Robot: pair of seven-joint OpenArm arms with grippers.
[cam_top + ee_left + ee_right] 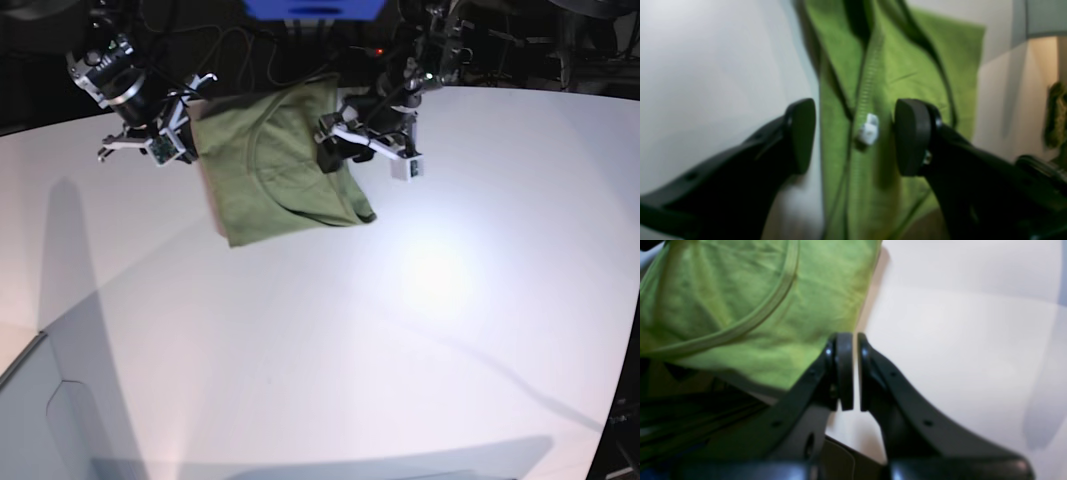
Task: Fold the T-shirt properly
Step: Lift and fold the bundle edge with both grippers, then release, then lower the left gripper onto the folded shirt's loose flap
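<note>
T-shirt (pixel 270 165), olive green, lies folded into a rough rectangle near the far edge of the white table (pixel 400 330), between the 2 arms. Its ribbed neckline (pixel 750 320) curves across the top layer, and a small white tag (pixel 869 129) sits on the collar seam. The left gripper (pixel 855 136) hangs just above the shirt with its 2 black pads (pixel 912 136) spread wide apart, the tag showing in the gap between them and nothing held. The right gripper (pixel 850 371) sits beside the shirt's other edge, its pads pressed nearly together with only a sliver of table between them, gripping no cloth.
</note>
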